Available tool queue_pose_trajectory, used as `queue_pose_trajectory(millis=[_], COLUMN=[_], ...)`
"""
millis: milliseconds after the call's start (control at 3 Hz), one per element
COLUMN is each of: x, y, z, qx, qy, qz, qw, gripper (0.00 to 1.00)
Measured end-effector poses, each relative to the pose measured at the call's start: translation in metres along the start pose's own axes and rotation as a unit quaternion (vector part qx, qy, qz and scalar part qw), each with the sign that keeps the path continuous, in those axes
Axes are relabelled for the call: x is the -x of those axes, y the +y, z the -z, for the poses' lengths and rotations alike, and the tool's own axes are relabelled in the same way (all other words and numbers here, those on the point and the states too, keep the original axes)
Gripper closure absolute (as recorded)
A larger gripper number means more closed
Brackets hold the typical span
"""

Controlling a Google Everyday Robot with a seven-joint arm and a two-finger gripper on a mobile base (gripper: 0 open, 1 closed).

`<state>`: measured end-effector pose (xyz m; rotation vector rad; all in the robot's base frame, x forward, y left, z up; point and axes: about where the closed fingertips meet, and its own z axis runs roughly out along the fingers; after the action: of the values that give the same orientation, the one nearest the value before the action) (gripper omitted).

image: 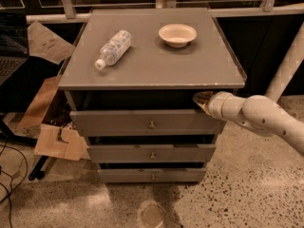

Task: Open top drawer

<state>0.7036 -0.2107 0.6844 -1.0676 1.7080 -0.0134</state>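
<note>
The top drawer is the widest grey front, with a small round metal knob at its centre. It stands out a little from the cabinet, with a dark gap above it under the cabinet top. My gripper is in that gap at the drawer's right end, just above the front's top edge. My white arm reaches in from the right. The gripper's tip is partly hidden in the shadow.
Two narrower drawer fronts sit below, each stepped back. On the cabinet top lie a plastic bottle and a small bowl. Cardboard and cables lie at the left. A white pipe stands at the right.
</note>
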Motion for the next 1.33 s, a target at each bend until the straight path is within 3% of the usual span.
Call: queue_pose_trajectory(millis=[333,667,1000,1333], x=[-0.002,-0.005,-0.008,-0.009], y=[0.003,-0.014,-0.011,-0.010], z=[0.003,0.017,0.027,0.027], qx=[0.017,0.033,0.064,0.064], qy=[0.003,0.015,0.020,0.020], qz=[0.000,0.007,0.023,0.023], qw=[0.9998,0.9993,0.9975,0.9975], gripper=[1.00,1.00,1.00,1.00])
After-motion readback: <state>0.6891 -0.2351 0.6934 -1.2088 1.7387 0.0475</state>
